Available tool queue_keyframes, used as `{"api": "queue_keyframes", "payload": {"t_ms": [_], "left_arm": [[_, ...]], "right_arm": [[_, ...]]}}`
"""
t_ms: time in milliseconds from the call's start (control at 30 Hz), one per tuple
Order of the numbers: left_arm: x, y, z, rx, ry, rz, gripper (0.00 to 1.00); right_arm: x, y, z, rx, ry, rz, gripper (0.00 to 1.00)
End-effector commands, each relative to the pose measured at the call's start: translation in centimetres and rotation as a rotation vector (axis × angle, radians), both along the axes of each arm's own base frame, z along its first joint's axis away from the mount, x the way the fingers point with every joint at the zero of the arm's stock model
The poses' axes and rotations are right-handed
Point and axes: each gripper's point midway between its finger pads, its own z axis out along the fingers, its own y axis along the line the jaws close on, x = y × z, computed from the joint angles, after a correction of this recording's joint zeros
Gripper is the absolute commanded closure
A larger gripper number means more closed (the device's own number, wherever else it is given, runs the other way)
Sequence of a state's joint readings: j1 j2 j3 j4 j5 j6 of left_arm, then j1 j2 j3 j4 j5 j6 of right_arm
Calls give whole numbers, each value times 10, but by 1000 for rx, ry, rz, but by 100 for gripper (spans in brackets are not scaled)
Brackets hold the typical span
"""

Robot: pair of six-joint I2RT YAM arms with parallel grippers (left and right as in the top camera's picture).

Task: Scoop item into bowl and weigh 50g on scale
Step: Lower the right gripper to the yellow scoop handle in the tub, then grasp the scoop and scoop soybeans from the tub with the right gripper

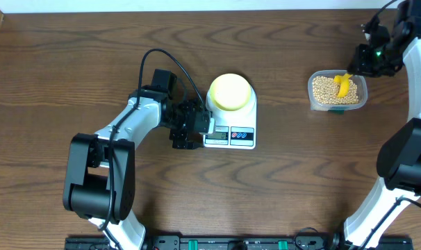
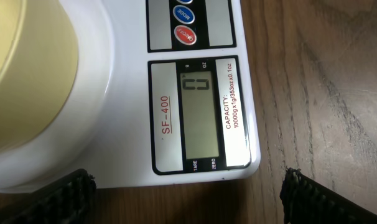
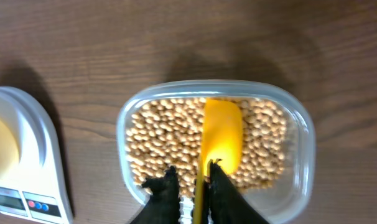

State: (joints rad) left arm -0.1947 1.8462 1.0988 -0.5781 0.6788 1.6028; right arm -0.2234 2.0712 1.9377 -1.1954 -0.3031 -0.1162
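- Overhead: the bowl (image 1: 230,92) sits on the scale (image 1: 242,136) near the middle of the desk (image 1: 71,69), and looks empty. The left gripper (image 1: 195,128) lies just beside the scale's front-left edge. Well apart to the right, the right gripper (image 1: 353,69) hangs over the clear tub (image 1: 311,94) and holds a yellow scoop (image 1: 343,86) down among the beans (image 1: 323,89).
- Left wrist: the fingers (image 2: 64,196) are spread wide either side of the scale's corner, holding nothing. The display (image 2: 188,118) shows what looks like a single zero. With the gripper this near, a slight nudge or lean on the scale could shift it or spoil the reading.
- Right wrist: the gripper is closed on the scoop's thin handle. The blade lies on top of the beans with none visibly in it. A heaped load carried across the open desk could shed beans, which would roll away. The thin handle might twist in the grip. One full tip might overshoot 50 g, and a knock on the rim could push the bowl off-centre.
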Motion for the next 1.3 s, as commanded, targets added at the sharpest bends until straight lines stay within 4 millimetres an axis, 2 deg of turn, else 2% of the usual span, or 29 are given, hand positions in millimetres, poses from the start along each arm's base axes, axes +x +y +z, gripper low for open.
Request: {"api": "queue_keyframes", "payload": {"t_ms": [0, 100, 133, 200, 267, 333, 533, 600, 667, 767, 833, 1000, 1267], "left_arm": [[-6, -2, -7, -10, 25, -17, 2], [-6, -2, -7, -10, 25, -17, 3], [-6, -2, -7, -10, 25, -17, 2], [-6, -2, -7, -10, 25, -17, 2], [-6, -2, -7, -10, 25, -17, 2], [-6, -2, -7, -10, 25, -17, 2], [-6, -2, -7, -10, 25, -17, 2], [-6, -2, -7, -10, 25, -17, 2], [-6, -2, -7, -10, 25, -17, 2], [-6, -2, -7, -10, 25, -17, 2], [-6, -2, -7, -10, 25, -17, 2], [-6, -2, -7, -10, 25, -17, 2], [-6, -2, -7, -10, 25, -17, 2]], "right_arm": [[2, 16, -5, 2, 5, 39, 79], [1, 17, -5, 3, 12, 41, 68], [1, 16, -5, 3, 12, 40, 55], [4, 14, -5, -9, 1, 37, 43], [9, 7, -5, -46, -18, 28, 14], [11, 2, -5, -75, -25, 21, 1], [15, 2, -9, -76, -39, 22, 1], [17, 2, -12, -74, -46, 22, 21], [14, 3, -19, -62, -29, 5, 56], [7, 5, -31, -54, 4, -4, 59], [5, 5, -34, -52, 14, -3, 71], [4, 5, -35, -52, 16, -3, 85], [-3, 5, -38, -55, 49, -3, 99]]}}
